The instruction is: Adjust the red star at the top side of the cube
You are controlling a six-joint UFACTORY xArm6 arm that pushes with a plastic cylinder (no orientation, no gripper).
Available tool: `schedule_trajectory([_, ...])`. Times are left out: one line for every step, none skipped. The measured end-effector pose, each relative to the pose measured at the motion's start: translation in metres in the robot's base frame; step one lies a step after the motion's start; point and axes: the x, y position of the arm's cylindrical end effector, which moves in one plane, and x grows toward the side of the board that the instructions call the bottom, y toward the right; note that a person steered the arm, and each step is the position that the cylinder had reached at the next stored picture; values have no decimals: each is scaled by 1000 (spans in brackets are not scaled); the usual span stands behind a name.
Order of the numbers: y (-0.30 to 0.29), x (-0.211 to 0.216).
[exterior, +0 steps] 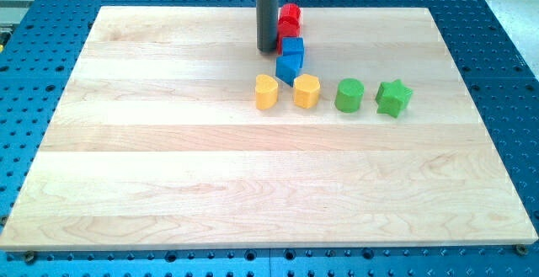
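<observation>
Just right of my tip [267,50], which has no hand to open or hold anything, the red star [290,18] already sits above the blue cube [292,49], seemingly needing only slight straightening.

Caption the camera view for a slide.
My tip beside stacked-looking red blocks and blue blocks, above a yellow-and-green row.

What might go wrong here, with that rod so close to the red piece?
My tip sits just left of the red star and blue cube. A push could slide the star toward the board's top edge, which is close. The cube touches another blue block, so nudging it might shift both.
</observation>
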Motion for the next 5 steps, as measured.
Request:
schedule_trajectory([2,-5])
schedule_trajectory([2,-6])
schedule_trajectory([4,-6])
schedule_trajectory([4,-6])
schedule_trajectory([8,-6])
